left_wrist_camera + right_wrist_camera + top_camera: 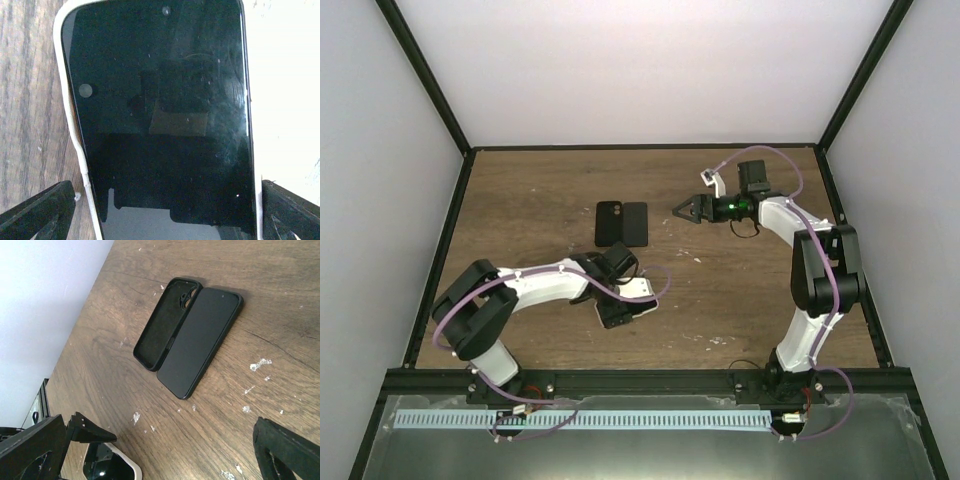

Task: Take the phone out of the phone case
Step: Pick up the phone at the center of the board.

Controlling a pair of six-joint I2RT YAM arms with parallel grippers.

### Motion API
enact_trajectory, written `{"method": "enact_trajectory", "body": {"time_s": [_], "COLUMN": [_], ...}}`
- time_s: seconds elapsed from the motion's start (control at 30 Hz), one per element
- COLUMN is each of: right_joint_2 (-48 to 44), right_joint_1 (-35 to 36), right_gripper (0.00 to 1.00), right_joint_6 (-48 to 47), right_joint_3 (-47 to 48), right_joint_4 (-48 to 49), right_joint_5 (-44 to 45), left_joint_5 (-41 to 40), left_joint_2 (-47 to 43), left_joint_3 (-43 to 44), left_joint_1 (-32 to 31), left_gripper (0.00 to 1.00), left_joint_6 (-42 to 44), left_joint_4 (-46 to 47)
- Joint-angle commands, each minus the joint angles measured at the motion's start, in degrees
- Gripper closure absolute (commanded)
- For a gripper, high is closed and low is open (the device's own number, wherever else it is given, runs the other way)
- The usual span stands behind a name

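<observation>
Finding the phone (160, 115) in its white case (58, 30) low in the centre of the top view, under the left gripper (167, 192), well inside the table (520, 200) and well apart from the near rail at the bottom of the frame. Showing, in the left wrist view, a dark screen facing the camera, with the long axis running straight up the frame and the camera-dot end pointing to the top, away from the gripper. Flanking the phone's near end with fingers (45, 210) spread to about its width, each tip just beside a long edge; pressing or only close, cannot tell. Hovering the right gripper (677, 211) right of centre in the top view, fingers wide apart and gripping nothing, tips pointing left. Lying flat at centre frame: an emptied black case (162, 327) and a black phone (200, 340), side by side and touching, long axes parallel. Leaving open wood along the upper left and upper middle by the back wall, and lower right between the two arms.
</observation>
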Motion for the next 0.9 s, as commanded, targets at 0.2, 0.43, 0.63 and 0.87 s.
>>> {"method": "enact_trajectory", "body": {"time_s": [0.2,0.43,0.63,0.87], "right_joint_2": [-5.33,-6.89,-10.17,-12.08], "right_joint_1": [-1.03,-1.59,-1.63,-1.34], "right_gripper": [0.0,0.0,0.0,0.0], "right_joint_6": [4.2,5.74,7.5,11.92], "right_joint_3": [-3.62,-5.25,-7.62,-7.78], "right_joint_4": [5.46,7.67,12.91,16.96], "right_joint_5": [0.23,0.22,-3.16,-8.3], "left_joint_5": [-4.16,-6.6,-4.27,-2.49], "left_joint_2": [8.02,6.07,-2.13,-7.77], "left_joint_3": [-0.08,-1.66,0.07,4.58], "left_joint_1": [-2.12,-4.63,1.34,6.15], "left_gripper": [0.13,0.35,0.51,0.57], "left_joint_6": [-4.08,-6.83,-10.03,-13.6], "left_joint_4": [1.79,4.69,8.5,8.99]}}
